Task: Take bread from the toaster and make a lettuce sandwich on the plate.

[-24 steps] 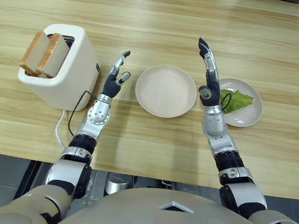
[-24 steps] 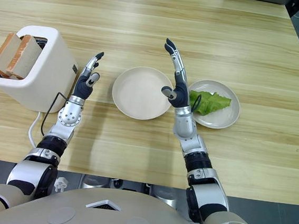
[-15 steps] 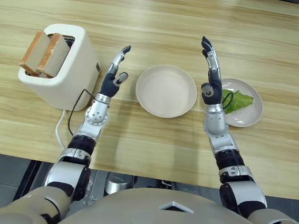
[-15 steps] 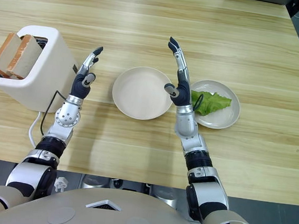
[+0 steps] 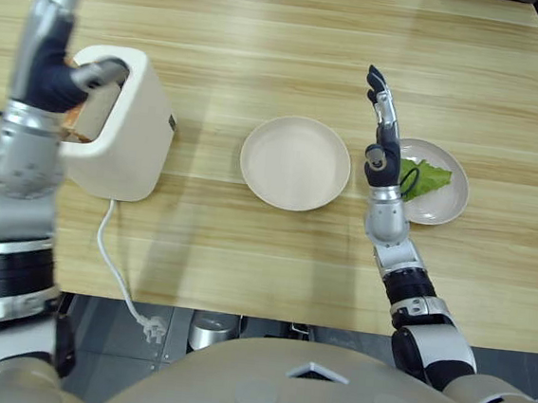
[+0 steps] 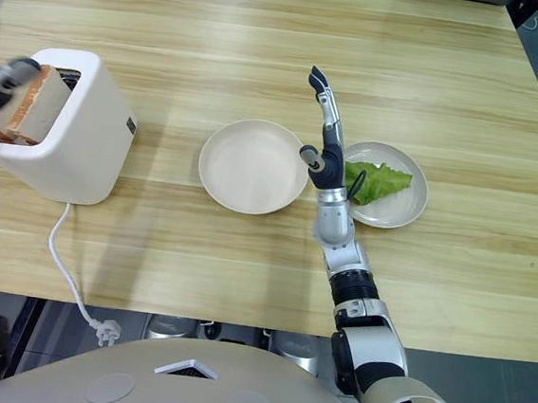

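Note:
The cream toaster (image 5: 136,122) stands at the table's left with toast slices (image 6: 32,107) sticking out of its slots. My left hand (image 5: 51,66) is raised in front of the slots, partly hiding the bread, with its fingers stretched upward and the thumb over the toaster's top; it grips nothing that I can see. The empty beige plate (image 5: 296,163) lies in the middle. My right hand (image 5: 382,136) stands upright and open between that plate and a smaller plate (image 5: 439,214) holding a green lettuce leaf (image 5: 428,176).
The toaster's white cord (image 5: 111,258) runs over the table's near edge, and its plug (image 5: 156,332) hangs below. Bare wooden tabletop (image 5: 285,32) stretches behind the plates and toaster.
My left arm has swung up and to the left, from beside the middle plate to the front of the toaster's slots. The right hand has hardly shifted.

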Controlling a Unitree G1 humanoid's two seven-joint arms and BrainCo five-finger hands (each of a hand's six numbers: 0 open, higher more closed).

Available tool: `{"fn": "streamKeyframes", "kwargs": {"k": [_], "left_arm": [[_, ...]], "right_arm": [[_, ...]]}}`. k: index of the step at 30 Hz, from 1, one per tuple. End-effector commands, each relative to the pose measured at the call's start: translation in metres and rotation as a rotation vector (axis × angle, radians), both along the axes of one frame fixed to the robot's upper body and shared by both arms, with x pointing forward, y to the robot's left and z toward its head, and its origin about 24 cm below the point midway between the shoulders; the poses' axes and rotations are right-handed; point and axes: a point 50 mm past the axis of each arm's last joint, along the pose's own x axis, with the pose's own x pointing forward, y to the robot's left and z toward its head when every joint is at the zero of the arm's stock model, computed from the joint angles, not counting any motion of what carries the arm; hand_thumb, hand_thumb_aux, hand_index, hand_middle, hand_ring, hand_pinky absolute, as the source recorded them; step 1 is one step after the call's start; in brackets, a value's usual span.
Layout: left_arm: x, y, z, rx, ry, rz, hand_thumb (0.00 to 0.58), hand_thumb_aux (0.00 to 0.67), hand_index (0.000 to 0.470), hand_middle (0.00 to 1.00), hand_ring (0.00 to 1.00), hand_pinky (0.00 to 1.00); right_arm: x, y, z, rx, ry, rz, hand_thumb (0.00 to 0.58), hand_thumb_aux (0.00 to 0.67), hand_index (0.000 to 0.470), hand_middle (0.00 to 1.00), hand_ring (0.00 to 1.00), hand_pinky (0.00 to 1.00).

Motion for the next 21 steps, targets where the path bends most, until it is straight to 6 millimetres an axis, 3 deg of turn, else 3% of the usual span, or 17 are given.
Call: {"fn": "streamKeyframes", "kwargs": {"k": [1, 8, 9, 10, 11, 12, 13, 14, 19, 20, 21], "left_arm": [[-0.008, 0.047, -0.016, 0.026, 0.156, 0.238, 0.0, 0.0, 0.0, 0.0, 0.0, 0.0], [-0.008, 0.093, -0.069, 0.051, 0.398, 0.456, 0.0, 0.0, 0.0, 0.0, 0.0, 0.0], [-0.007, 0.096, -0.075, 0.05, 0.414, 0.468, 0.049, 0.029, 0.02, 0.0, 0.0, 0.0], [-0.006, 0.098, -0.08, 0.04, 0.431, 0.476, 0.049, 0.029, 0.02, 0.0, 0.0, 0.0], [-0.006, 0.099, -0.085, 0.034, 0.444, 0.479, 0.183, 0.116, 0.079, 0.0, 0.0, 0.0], [-0.005, 0.1, -0.088, 0.027, 0.454, 0.478, 0.223, 0.145, 0.099, 0.0, 0.0, 0.0], [-0.004, 0.1, -0.091, 0.02, 0.464, 0.475, 0.223, 0.145, 0.099, 0.0, 0.0, 0.0], [-0.003, 0.1, -0.094, 0.016, 0.472, 0.469, 0.447, 0.349, 0.24, 0.0, 0.0, 0.0], [0.001, 0.098, -0.103, 0.012, 0.499, 0.451, 0.482, 0.394, 0.271, 0.0, 0.0, 0.0], [0.001, 0.099, -0.103, 0.008, 0.495, 0.456, 0.58, 0.67, 0.46, 0.0, 0.0, 0.0], [0.0, 0.101, -0.103, 0.002, 0.486, 0.461, 0.58, 0.67, 0.46, 0.0, 0.0, 0.0]], "right_arm": [[0.0, -0.003, -0.005, -0.001, 0.029, -0.019, 0.0, 0.0, 0.0, 0.0, 0.0, 0.0], [0.0, -0.012, -0.01, -0.003, 0.05, -0.049, 0.0, 0.0, 0.0, 0.0, 0.0, 0.0], [0.0, -0.013, -0.01, -0.004, 0.053, -0.051, 0.0, 0.0, 0.0, 0.0, 0.0, 0.0], [0.0, -0.013, -0.011, -0.006, 0.057, -0.052, 0.0, 0.0, 0.0, 0.0, 0.0, 0.0], [0.0, -0.014, -0.012, -0.007, 0.06, -0.053, 0.0, 0.0, 0.0, 0.0, 0.0, 0.0], [0.001, -0.015, -0.012, -0.008, 0.062, -0.054, 0.0, 0.0, 0.0, 0.0, 0.0, 0.0], [0.001, -0.015, -0.013, -0.009, 0.063, -0.054, 0.0, 0.0, 0.0, 0.0, 0.0, 0.0], [0.0, -0.016, -0.013, -0.01, 0.063, -0.055, 0.0, 0.0, 0.0, 0.0, 0.0, 0.0], [0.0, -0.018, -0.014, -0.011, 0.066, -0.061, 0.0, 0.0, 0.0, 0.0, 0.0, 0.0], [0.0, -0.018, -0.014, -0.012, 0.066, -0.061, 0.0, 0.0, 0.0, 0.0, 0.0, 0.0], [0.0, -0.018, -0.015, -0.012, 0.068, -0.061, 0.0, 0.0, 0.0, 0.0, 0.0, 0.0]]}}
